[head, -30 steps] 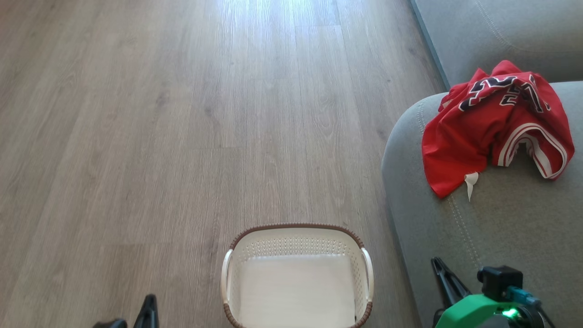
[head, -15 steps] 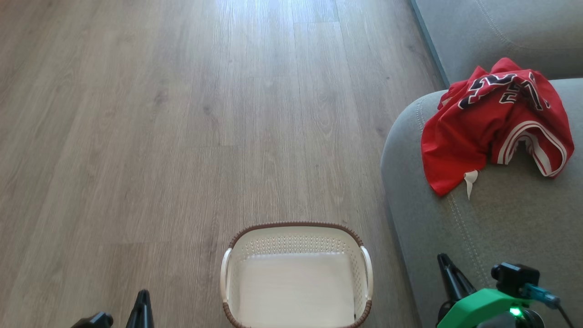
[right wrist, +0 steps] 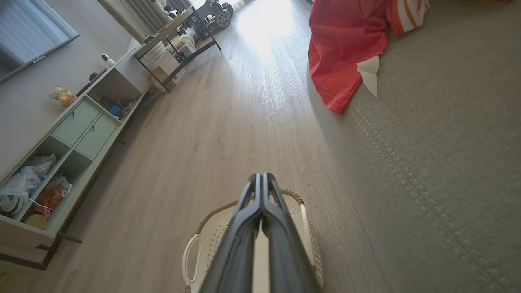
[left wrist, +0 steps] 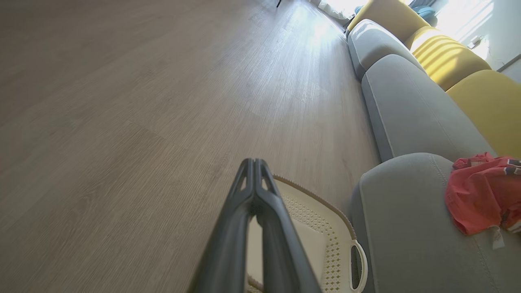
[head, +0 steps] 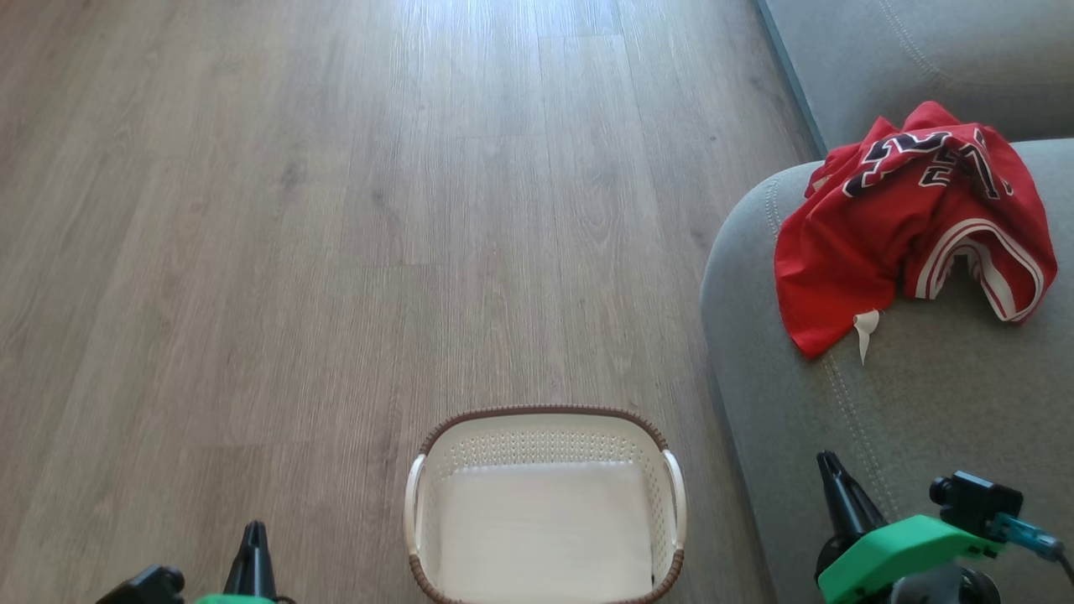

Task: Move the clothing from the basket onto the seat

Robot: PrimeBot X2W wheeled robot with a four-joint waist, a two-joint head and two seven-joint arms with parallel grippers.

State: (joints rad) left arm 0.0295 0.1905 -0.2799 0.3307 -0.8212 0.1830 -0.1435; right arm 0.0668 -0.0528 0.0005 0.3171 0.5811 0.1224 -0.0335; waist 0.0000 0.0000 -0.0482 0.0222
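Left gripper (head: pixel 254 532) and right gripper (head: pixel 827 460) are pressed together, empty; the basket (head: pixel 545 413) looks empty, the clothing (head: pixel 873 243) lies on the seat (head: pixel 931 419), at its far corner: task apparently done.

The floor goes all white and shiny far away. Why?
Head view: light glares off the floor at the top, washing out the wood grain. Right wrist view: the same glare, stronger, beside the clothing. Left wrist view: the far end is blown out white.

Red clothing (head: pixel 881 243) crumpled on grey seat (head: pixel 948 403); basket (head: pixel 545 419) empty.
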